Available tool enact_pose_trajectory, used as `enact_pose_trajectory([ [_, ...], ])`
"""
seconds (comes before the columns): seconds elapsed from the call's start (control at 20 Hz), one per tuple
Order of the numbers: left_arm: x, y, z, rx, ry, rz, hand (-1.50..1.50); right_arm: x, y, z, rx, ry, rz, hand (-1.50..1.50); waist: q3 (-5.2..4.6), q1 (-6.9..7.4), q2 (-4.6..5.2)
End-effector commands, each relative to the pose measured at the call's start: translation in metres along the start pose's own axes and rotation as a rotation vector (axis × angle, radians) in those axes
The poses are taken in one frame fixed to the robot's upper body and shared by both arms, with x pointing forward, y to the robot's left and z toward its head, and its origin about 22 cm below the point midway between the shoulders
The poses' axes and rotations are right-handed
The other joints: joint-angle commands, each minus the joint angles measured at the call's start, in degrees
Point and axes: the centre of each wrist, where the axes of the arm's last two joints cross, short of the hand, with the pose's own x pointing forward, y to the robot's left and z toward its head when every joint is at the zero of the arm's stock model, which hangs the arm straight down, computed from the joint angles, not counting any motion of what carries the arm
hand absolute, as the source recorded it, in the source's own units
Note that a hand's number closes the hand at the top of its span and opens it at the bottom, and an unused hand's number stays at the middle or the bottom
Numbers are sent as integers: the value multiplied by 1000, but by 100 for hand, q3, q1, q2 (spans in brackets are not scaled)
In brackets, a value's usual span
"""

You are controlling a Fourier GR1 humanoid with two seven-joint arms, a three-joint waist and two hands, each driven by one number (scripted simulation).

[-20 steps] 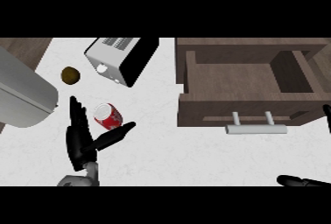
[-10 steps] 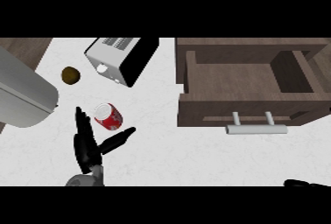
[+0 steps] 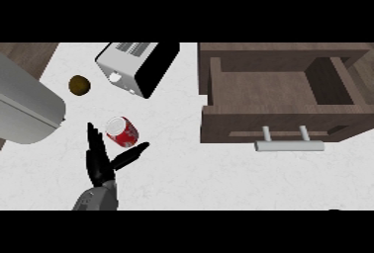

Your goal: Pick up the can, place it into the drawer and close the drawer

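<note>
We see our left hand [image 3: 101, 160] open, fingers straight, thumb spread, holding nothing. The red can [image 3: 122, 132] stands on the white table [image 3: 219, 173] just at its one o'clock. The drawer [image 3: 281, 96] stands open at three o'clock.

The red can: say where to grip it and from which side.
Grip the red can around its middle, across its round sides. It seems to stand upright on the counter, between the open left hand's fingers and thumb. Probably best to close from that lower-left side; its sides look clear.
</note>
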Motion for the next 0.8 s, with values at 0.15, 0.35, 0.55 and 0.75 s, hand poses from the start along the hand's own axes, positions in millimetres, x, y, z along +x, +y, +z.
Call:
enact_pose_trajectory([
  [0.15,-28,4,-8,43,16,9,-150,12,6,2,8,19,-4,-150,0,-3,3],
  [0.35,-31,-1,-20,30,5,11,-150,0,15,-4,0,-3,1,-150,0,-10,8],
  [0.55,-30,15,-38,-7,-3,17,-150,7,-8,2,-12,2,6,-150,-1,-37,10],
  [0.75,-27,-1,-38,-65,-26,7,-150,14,-3,-7,10,-11,14,-150,-1,-29,11],
])
